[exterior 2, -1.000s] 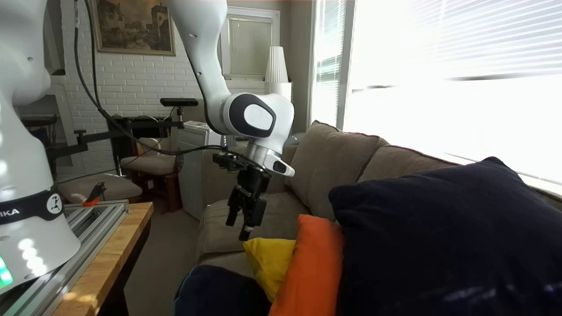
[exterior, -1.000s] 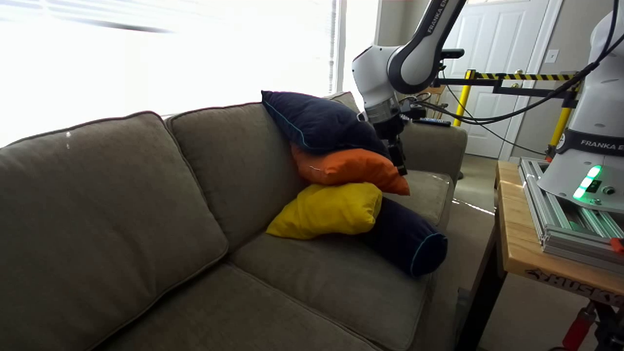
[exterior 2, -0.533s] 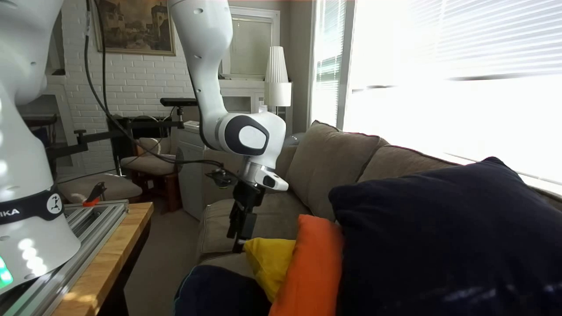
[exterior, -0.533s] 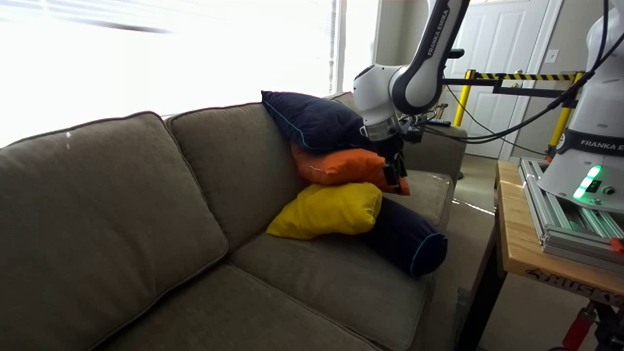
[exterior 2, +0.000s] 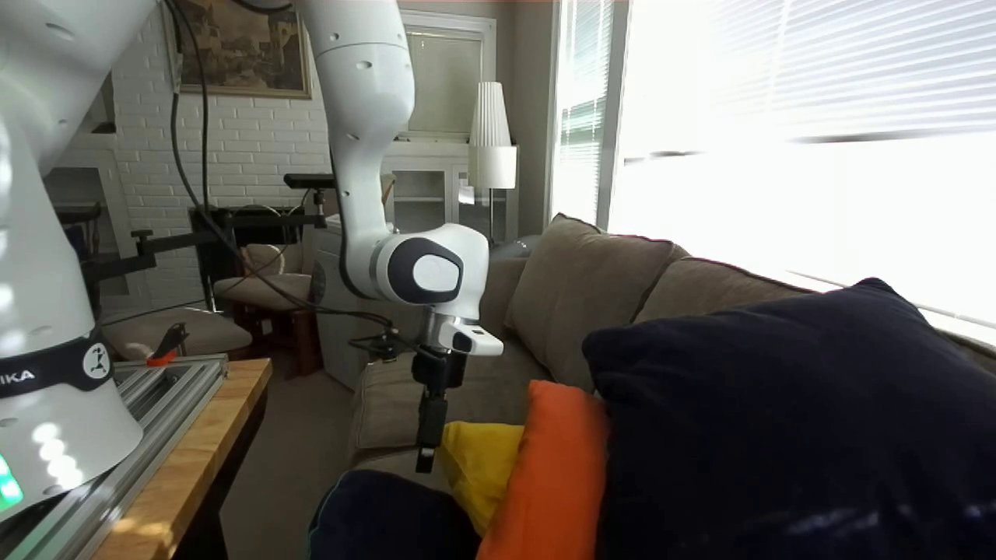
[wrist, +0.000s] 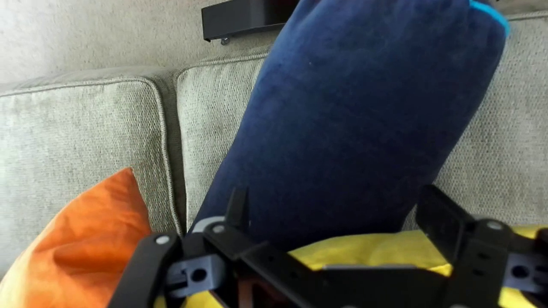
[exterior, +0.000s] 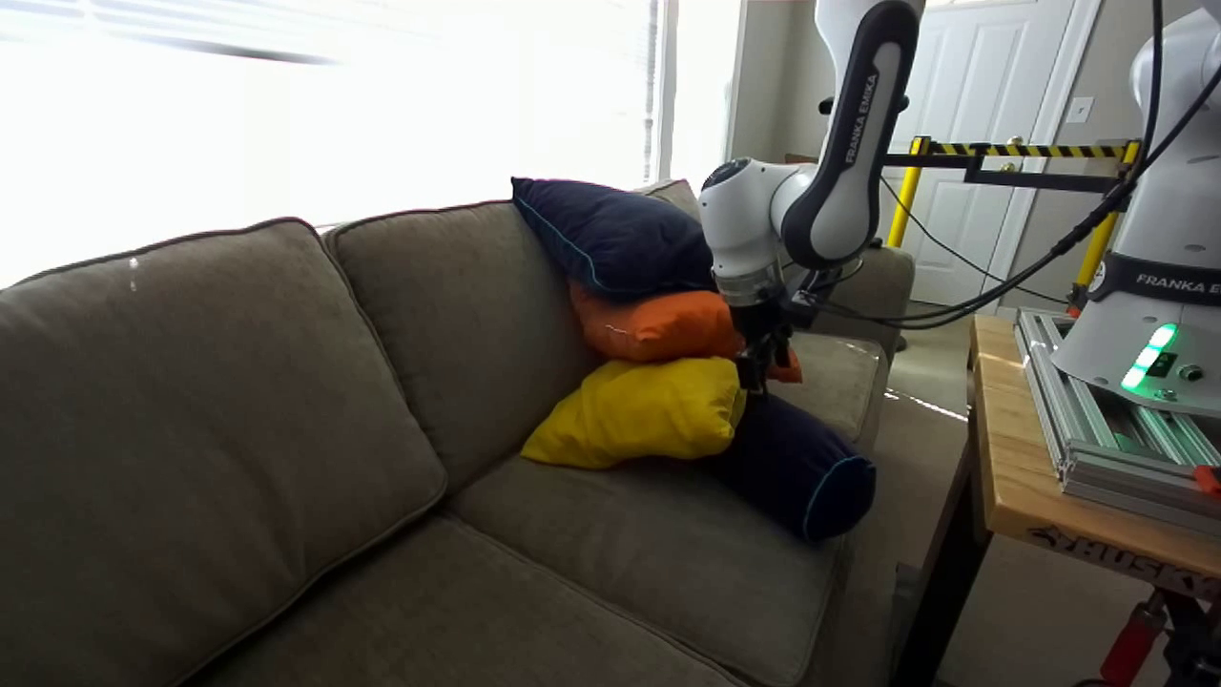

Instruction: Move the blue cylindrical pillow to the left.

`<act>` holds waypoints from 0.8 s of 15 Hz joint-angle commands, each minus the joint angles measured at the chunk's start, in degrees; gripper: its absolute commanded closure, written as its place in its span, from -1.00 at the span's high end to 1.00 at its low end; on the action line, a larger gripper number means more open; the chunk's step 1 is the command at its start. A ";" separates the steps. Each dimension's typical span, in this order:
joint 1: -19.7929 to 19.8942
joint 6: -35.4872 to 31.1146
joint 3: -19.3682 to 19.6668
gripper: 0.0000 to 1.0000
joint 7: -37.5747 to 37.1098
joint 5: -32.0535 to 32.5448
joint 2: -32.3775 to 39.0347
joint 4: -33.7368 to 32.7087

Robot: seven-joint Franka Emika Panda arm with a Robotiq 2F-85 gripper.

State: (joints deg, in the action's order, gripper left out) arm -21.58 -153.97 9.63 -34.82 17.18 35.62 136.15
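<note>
Dark blue cylindrical fabric pillow (exterior: 796, 468), one in number, lies slantwise on a single grey-brown fabric sofa (exterior: 572, 553), its round, turquoise-piped end near the seat's front edge. One yellow fabric pillow (exterior: 634, 410) overlaps its other end. Behind, in an exterior view, are one orange fabric pillow (exterior: 658, 326) and, above that, one squarish navy fabric cushion (exterior: 615, 234): four coloured pieces in all. One black gripper (wrist: 336, 210) hangs above the cylindrical pillow, beside the yellow one; its two fingers (wrist: 441, 222) stand wide apart, and whether they touch fabric I cannot tell.
</note>
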 commanded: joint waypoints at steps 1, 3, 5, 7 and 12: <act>-4.01 -3.93 3.06 1.00 -4.05 0.10 3.97 -0.70; -5.41 -5.58 4.14 1.00 -5.25 -0.44 5.87 -1.06; -6.45 -7.55 5.04 1.00 -6.18 -1.27 7.89 -1.65; -7.39 -9.59 5.88 1.00 -6.64 -2.18 9.96 -2.32; -8.04 -14.24 6.47 1.00 -5.78 -6.71 13.61 -4.62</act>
State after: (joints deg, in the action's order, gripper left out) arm -28.33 -165.32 15.38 -40.56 13.86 46.14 133.97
